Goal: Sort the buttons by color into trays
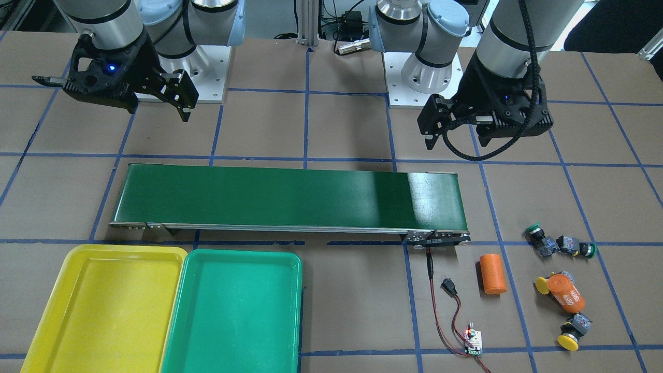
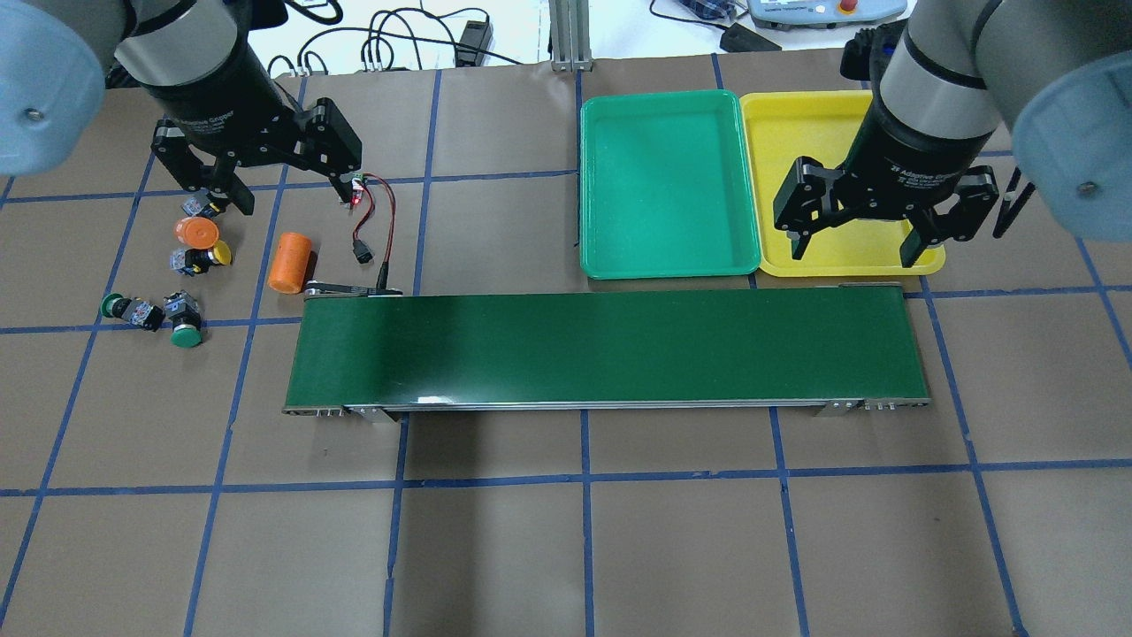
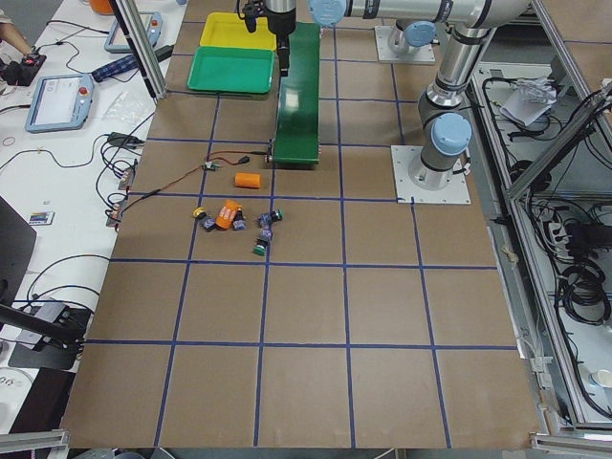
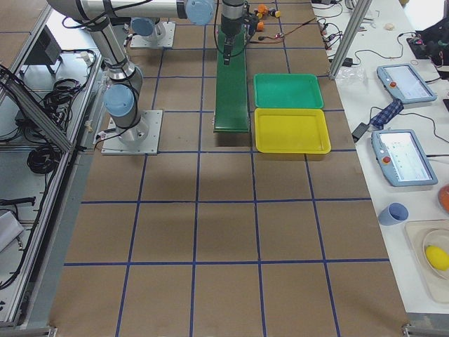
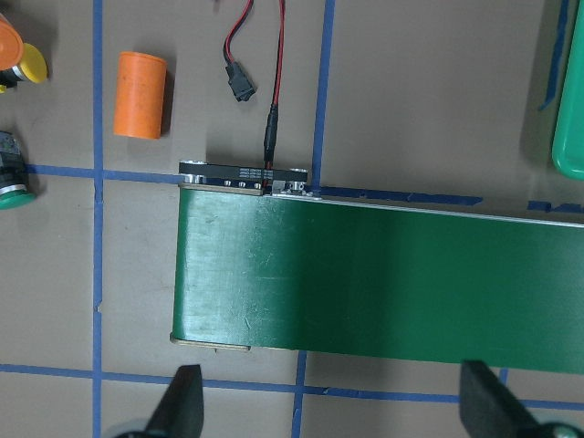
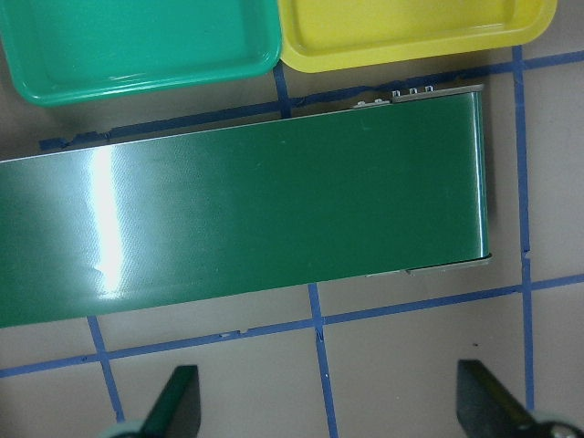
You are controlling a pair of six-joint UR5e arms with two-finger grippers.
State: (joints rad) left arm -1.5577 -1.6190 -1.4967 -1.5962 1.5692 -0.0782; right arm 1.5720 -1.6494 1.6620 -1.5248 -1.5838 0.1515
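Four buttons lie in a cluster past the conveyor's end on my left side: two green-capped [image 1: 536, 235] [image 1: 577, 247] and two yellow-capped [image 1: 544, 285] [image 1: 572, 334]. The overhead view shows the green ones [image 2: 124, 310] [image 2: 183, 323] and a yellow one [image 2: 202, 257]. The yellow tray [image 1: 103, 311] and green tray [image 1: 238, 311] stand side by side, both bare. My left gripper [image 2: 292, 195] hangs open and empty above the table near the buttons. My right gripper [image 2: 853, 243] hangs open and empty over the conveyor belt.
A long dark-green conveyor belt [image 2: 601, 349] runs across the middle. Two orange cylinders lie among the buttons, one alone [image 1: 492, 273] and one marked 4680 [image 1: 565, 292]. A small circuit board with red and black wires [image 1: 472, 342] lies by the belt's end.
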